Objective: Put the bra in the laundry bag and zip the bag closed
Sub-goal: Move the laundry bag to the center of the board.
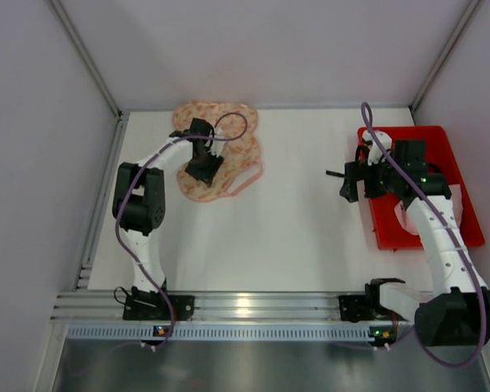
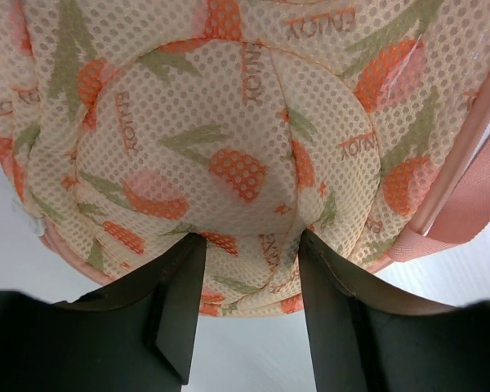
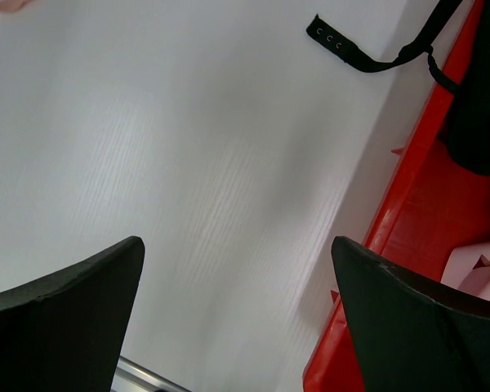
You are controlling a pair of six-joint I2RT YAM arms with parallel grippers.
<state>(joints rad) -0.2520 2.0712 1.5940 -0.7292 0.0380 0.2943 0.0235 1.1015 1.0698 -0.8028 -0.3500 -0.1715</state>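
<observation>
Presently, the left gripper [image 2: 251, 237] is found partly closed, its two dark fingers [image 2: 180, 302] set on either side of a bunched fold at the near edge of the laundry bag [image 2: 229, 122]; both fingers are seen touching the mesh, but whether the fold is firmly clamped cannot be determined. The bag, a cream mesh printed with orange and green motifs and edged with a pink band [image 2: 474, 188], is noted lying flat at the far left of the white table [image 1: 269, 229], with the left arm reaching over it. The right gripper [image 3: 237, 245] is observed with its jaws spread wide and nothing between them, held above bare table just beside the red tray [image 3: 408, 204]. The bra [image 3: 482, 114], black, is located inside that tray at the table's far right, well apart from the bag; one strap end [image 3: 335, 41] is draped over the tray's rim onto the table. A pale pink item [image 3: 474, 265] is also recorded in the tray.
</observation>
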